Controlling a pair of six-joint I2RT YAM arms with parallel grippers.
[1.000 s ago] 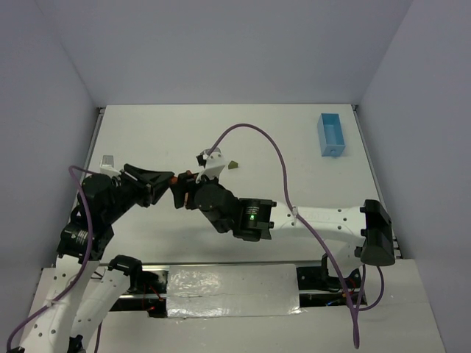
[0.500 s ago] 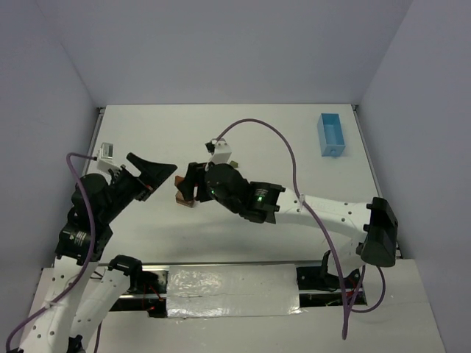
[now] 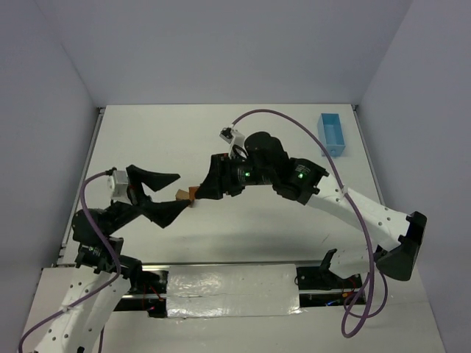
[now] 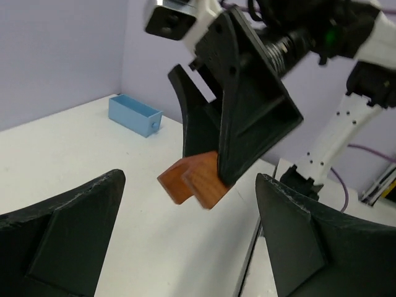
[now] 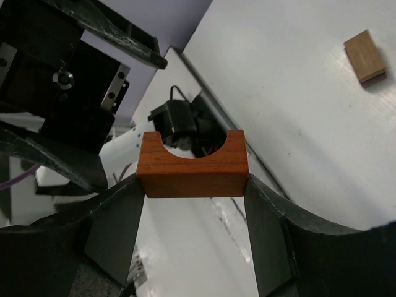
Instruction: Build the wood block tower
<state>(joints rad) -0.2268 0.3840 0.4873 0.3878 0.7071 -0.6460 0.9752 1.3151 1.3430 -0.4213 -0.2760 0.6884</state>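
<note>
Showing the two arms meeting over the left half of the counter (image 3: 147, 132), about midway between its far and near edges. The right arm (image 3: 360, 209) reaches in from the right side, and the right claw (image 3: 200, 193) is closed narrowly on a reddish-brown wood block (image 5: 192, 168), with one finger pressed against each end face. This block is an arch piece with a half-round notch cut into one long side. In the right wrist view the notch points toward the top of the picture and the block sits at the very tips of the claw. It is held in the air, clear of the counter; the left wrist view shows white surface below and behind it. The left claw (image 3: 182, 191) is spread wide, its two fingers (image 4: 68, 235) standing apart on either side of the held block without touching it. From above, the block lies just beyond their tips. A tan wood block (image 5: 364, 57) lies flat on the counter, well apart from the right claw; the wrist view does not show where it lies relative to the counter's edges. A light-blue tray (image 3: 331, 134) rests near the far right corner, along the right edge. A purple cable (image 3: 257, 112) arches above the right arm.
</note>
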